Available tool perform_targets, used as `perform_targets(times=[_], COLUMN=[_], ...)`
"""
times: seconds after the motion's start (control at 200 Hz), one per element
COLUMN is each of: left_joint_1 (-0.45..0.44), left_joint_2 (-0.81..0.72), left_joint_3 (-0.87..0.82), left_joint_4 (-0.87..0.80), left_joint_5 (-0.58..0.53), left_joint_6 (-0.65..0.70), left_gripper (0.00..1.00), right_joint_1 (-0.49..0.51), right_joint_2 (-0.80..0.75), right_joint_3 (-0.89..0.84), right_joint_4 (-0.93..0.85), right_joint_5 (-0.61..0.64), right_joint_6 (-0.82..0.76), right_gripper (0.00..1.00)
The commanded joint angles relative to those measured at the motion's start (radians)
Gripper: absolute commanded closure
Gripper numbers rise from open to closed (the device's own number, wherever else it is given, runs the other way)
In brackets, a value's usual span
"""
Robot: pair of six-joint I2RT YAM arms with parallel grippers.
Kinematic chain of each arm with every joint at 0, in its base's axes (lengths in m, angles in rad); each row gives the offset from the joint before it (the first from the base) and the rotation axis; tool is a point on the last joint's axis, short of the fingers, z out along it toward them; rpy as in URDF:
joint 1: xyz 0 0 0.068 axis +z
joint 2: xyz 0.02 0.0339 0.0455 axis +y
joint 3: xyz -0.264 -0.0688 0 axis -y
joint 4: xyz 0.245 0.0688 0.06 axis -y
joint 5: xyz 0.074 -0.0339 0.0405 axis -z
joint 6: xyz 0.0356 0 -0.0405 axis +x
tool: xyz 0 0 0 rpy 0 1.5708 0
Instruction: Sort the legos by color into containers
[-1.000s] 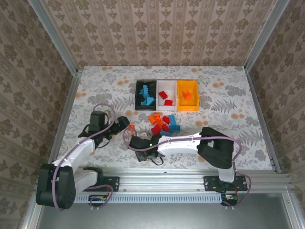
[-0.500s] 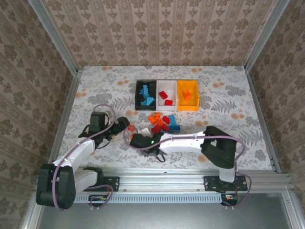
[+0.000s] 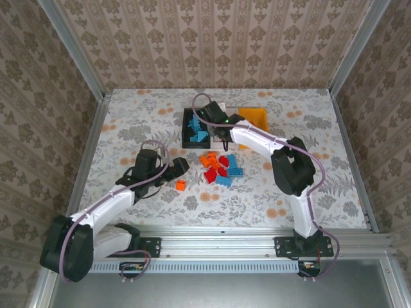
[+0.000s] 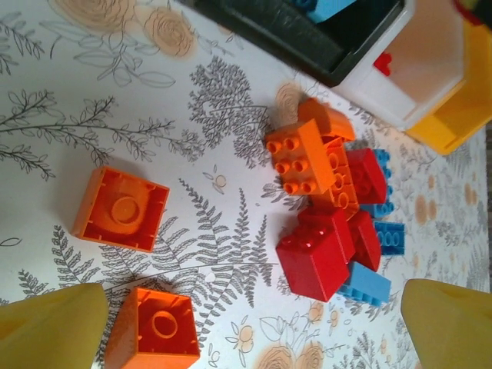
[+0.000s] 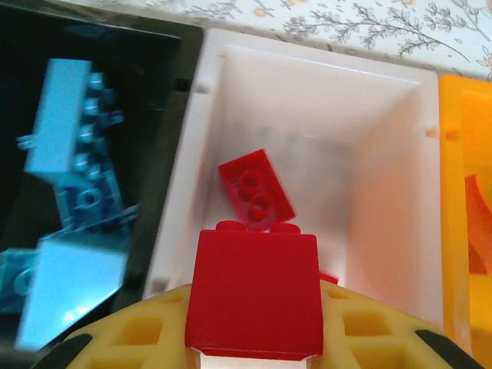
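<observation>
right gripper (image 3: 219,128): upper centre of the top view, above the white bin (image 5: 307,61). its yellow fingers (image 5: 123,338) are clamped on a red brick (image 5: 254,296), held over the bin's near wall. a loose red brick (image 5: 255,188) lies on the bin floor. the black bin (image 5: 115,31), at left, contains light blue bricks (image 5: 73,223). the orange-yellow bin (image 5: 461,231) adjoins at right.

left gripper (image 3: 180,165): left of centre, jaws fully apart, holding nothing. an upper orange brick (image 4: 123,207) and a lower orange brick (image 4: 157,330) lie hollow side up near its fingertips (image 4: 54,330). the mixed pile (image 4: 330,223) lies centre right.
</observation>
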Motion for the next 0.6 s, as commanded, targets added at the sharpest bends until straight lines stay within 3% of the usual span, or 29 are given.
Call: perform_targets(times=[0.0,0.15,0.31,0.49,0.595], left_joint_1=[-0.002,-0.001,-0.001,-0.002,-0.003], left_joint_2=[-0.047,-0.074,-0.065,-0.054,-0.036], left_joint_3=[-0.017,-0.035,-0.038,-0.029,-0.011], left_joint_4=[-0.03,-0.035,-0.03,-0.03,-0.041], left_joint_5=[-0.03,-0.04,-0.031,-0.031,-0.041], left_joint_6=[-0.008,-0.008,-0.005,0.005,0.031], left_gripper=[0.0,0.0,0.0,0.0,0.0], right_joint_1=[-0.022,-0.058,-0.064,-0.052,-0.017], right_joint_2=[0.038,0.092,0.095,-0.024,-0.157], right_joint_3=[0.08,0.149,0.165,0.082,-0.072], right_joint_4=[-0.093,-0.132,-0.145,-0.104,-0.027], right_joint_5=[-0.057,-0.112,-0.141,-0.122,-0.106], right_joint_6=[-0.016,0.011,0.009,-0.005,-0.008], right_gripper=[0.68,0.64,0.5,0.48,0.47])
